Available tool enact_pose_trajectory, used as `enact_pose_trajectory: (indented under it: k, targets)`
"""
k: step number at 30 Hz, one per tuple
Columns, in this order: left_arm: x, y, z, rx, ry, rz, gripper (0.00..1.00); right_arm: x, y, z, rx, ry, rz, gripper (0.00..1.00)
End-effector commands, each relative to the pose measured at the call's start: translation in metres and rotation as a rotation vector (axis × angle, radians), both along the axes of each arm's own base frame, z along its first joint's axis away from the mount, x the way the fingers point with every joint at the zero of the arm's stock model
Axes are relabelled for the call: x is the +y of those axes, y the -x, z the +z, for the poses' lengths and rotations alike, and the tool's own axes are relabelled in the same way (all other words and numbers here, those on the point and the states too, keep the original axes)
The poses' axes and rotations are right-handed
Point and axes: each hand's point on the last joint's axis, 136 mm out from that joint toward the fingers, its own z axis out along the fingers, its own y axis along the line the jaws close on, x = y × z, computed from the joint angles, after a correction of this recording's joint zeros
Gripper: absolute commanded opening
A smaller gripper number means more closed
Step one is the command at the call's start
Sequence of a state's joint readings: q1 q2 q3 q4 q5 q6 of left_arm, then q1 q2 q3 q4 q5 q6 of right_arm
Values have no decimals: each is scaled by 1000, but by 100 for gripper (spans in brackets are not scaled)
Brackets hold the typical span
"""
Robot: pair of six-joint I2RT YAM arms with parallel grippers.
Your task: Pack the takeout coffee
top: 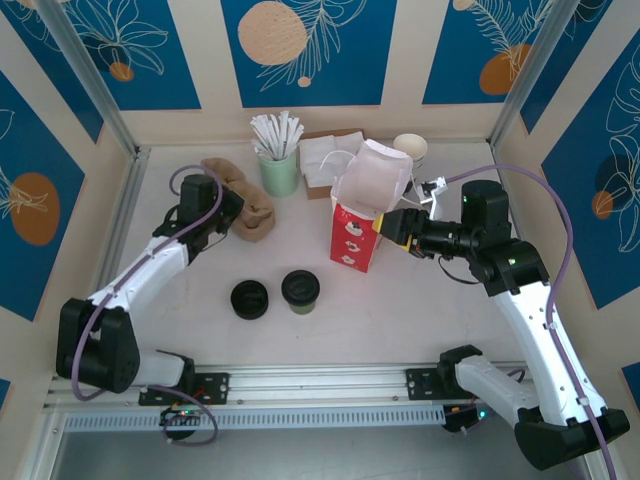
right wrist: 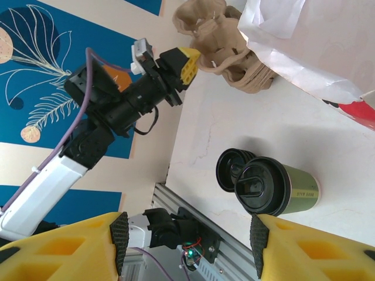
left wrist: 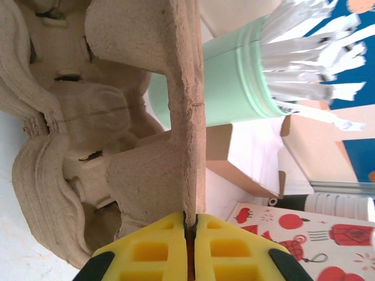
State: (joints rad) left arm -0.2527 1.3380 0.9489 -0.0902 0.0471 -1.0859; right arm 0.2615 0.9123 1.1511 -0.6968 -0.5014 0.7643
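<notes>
Olive-green under its black lid, the takeout coffee [top: 300, 291] is standing on the table, in front of the red bag [top: 355, 238] and beside a loose black lid [top: 249, 299]. The left gripper [left wrist: 190, 227] is pinching a pulp cup carrier [left wrist: 146, 117] by its wall. A firm, straight lift looks best. The right gripper [top: 393, 224] is gaping beside the bag.

The cup carrier [left wrist: 117, 117] is brown moulded paper pulp, rough, fibrous and matt. The pot [left wrist: 234, 82] looks like smooth mint-green plastic with a soft sheen, and the straws [left wrist: 304, 58] wear crinkled white paper wrappers. The left gripper [left wrist: 190, 225] has matt yellow plastic fingers with a gridded face. The takeout coffee [right wrist: 278, 187] has matt olive paper sides and a glossy black plastic lid. The red bag [top: 357, 235] is printed paper. The table [top: 400, 300] is smooth, matt white; its rail [top: 330, 378] is brushed metal.
</notes>
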Motion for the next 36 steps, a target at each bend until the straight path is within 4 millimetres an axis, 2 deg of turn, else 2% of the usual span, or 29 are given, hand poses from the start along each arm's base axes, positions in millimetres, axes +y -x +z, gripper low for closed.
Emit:
enact_pose_trajectory:
  k: [1,7,10,15,20,24,27,36]
  targets:
    - [4,9,44,-67,-13,-27,7,1,7,18,-64,-22,30,60]
    - [5,41,99,-134,-57,-103,4,4,9,44,-163,-51,58,58]
    - [-2,59,135,-210,-71,-186,3,6,10,60,-225,-73,78,57]
    - [-37,94,199,-387,-30,-454,4,13,12,88,-339,-125,135,57]
    - [-66,138,244,-555,2,-694,6,21,10,109,-416,-162,206,57]
    - [-73,165,258,-650,16,-800,6,30,13,123,-481,-195,286,57]
    - [-80,178,265,-703,60,-862,4,38,16,127,-535,-198,340,57]
    - [-91,200,278,-803,92,-970,1,66,19,134,-586,-211,460,55]
